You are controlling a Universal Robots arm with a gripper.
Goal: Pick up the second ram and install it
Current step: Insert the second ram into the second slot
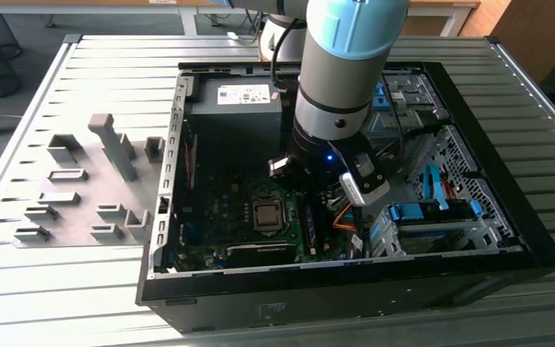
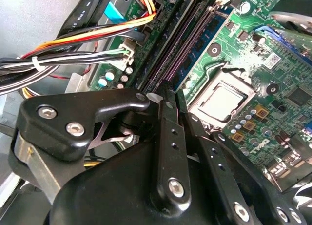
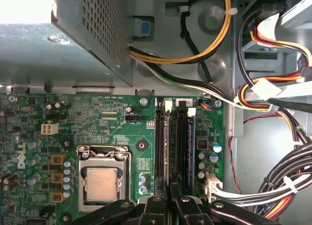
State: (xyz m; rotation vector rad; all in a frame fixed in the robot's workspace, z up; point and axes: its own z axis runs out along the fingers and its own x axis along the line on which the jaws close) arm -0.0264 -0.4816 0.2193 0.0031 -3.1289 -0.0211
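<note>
— Tool state? Whereabouts of the stick?

— Looks closed: gripper [image 3: 170, 198] pinched nearly together on a thin edge lying along a memory slot [image 3: 159, 137] of the motherboard [image 3: 97, 112]. Judged to be the second ram [image 3: 167, 137], seen edge-on, low over or partly in the slot. Hard to tell whether seated.

— Worst risk from here?

— Probably tilt. Pressing with one end high could jam the stick or stress the slot. Pushing with the notch misaligned could bend the board. Cannot tell about the end latches.

— Anything crowding in?

— Just beside, in the neighbouring slot, another blue-green stick [image 3: 191, 137]; little room on that side for a finger. Near the slots, a white connector [image 3: 210, 183], with a bundle of cables [image 3: 273, 186] beyond, close enough to snag the arm. On the other side, the processor socket [image 3: 102, 181], near but apart. Well apart, outside the case [image 1: 509, 238], grey holder blocks [image 1: 75, 195] on the table [image 1: 113, 72].
</note>
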